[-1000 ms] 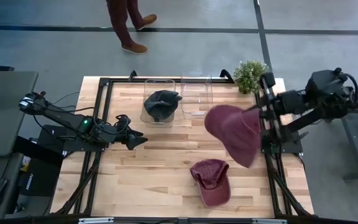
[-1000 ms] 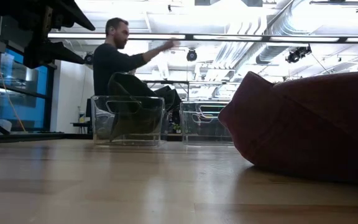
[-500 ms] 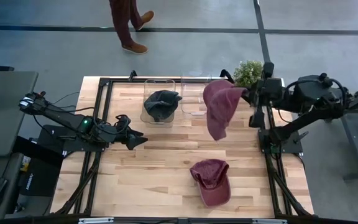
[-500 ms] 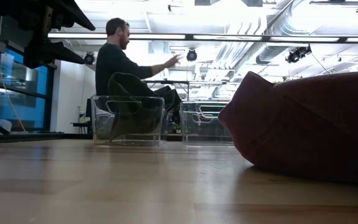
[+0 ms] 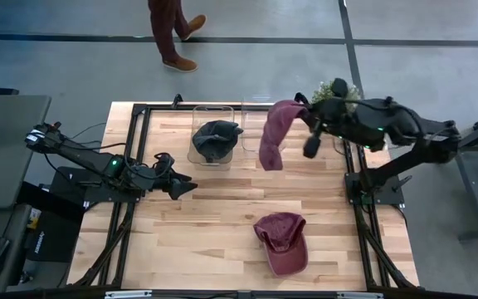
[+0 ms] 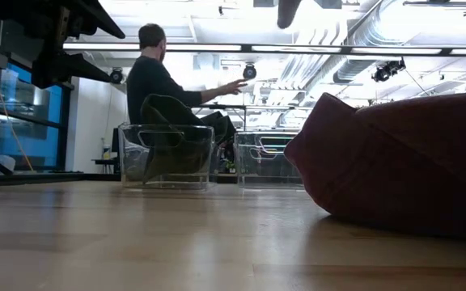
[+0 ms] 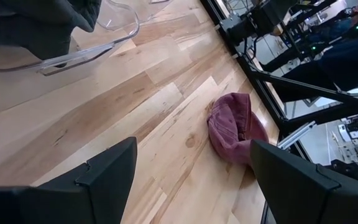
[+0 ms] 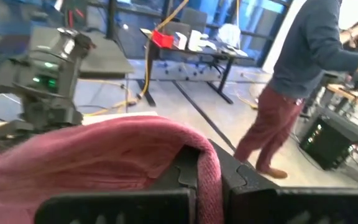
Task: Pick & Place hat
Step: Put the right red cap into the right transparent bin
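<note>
Step in hand: carry phase. Right claw [image 5: 305,116] is clenched on a maroon hat [image 5: 275,133], pinching the fabric at its top edge; the hat hangs limp below and to the inboard side of the claw, up in the air over the far part of the table [image 5: 222,224], w/ the empty clear bin [image 5: 262,124] right beneath and just behind it. In the right wrist view the fabric sits squeezed between the fingers [image 8: 185,180].

Next move, my guess: bring the claw a bit further over the empty bin, lower so the hat's hanging end goes inside the walls, then let go. Risk: the brim drapes over the rim.

Left claw [image 5: 182,188] waits near the table's left side, spread wide, holding nothing; the second maroon hat [image 7: 236,127] lies flat, well ahead of it.

Count:
- hats: 3 (1 held, 1 maroon on the table, 1 dark hat [image 5: 217,138] already in a bin)
- clear bins: 2, side by side; filled bin [image 5: 212,112] beside the empty one
- plant [image 5: 338,93]: 1, just behind the right claw
- person [image 6: 158,85]: 1, beyond the table
</note>
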Robot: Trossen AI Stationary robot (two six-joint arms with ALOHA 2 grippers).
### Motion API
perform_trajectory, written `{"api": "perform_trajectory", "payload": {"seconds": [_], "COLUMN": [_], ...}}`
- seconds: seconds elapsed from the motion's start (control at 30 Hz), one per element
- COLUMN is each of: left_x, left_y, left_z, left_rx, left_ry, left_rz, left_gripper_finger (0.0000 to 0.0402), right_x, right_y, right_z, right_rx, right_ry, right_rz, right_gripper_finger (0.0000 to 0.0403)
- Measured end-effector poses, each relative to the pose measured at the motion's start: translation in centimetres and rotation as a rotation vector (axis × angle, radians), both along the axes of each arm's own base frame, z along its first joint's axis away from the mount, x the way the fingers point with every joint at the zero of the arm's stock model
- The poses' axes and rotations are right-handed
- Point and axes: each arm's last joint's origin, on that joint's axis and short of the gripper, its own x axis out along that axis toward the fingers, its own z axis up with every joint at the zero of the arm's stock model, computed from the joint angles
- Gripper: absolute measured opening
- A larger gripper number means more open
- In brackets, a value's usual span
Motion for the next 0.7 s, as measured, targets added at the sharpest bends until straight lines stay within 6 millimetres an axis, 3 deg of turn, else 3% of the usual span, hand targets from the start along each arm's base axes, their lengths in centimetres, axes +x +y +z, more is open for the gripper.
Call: {"api": "perform_trajectory", "payload": {"seconds": [0.43, 0.7], "left_x": [0.1, 0.1], "left_y": [0.0, 0.0], "left_z": [-0.1, -0.1], "left_rx": [0.003, 0.0], "left_ry": [0.005, 0.005], "left_rz": [0.002, 0.001], "left_gripper_finger": [0.0302, 0.0302], "right_x": [4.7, 5.3], "right_y": [-4.4, -5.1], "right_z": [-2.9, -3.8], "right_rx": [0.11, 0.132], "right_ry": [0.1, 0.091], "right_rz": [-0.074, -0.049], "right_gripper_finger": [0.0001, 0.0001]}}
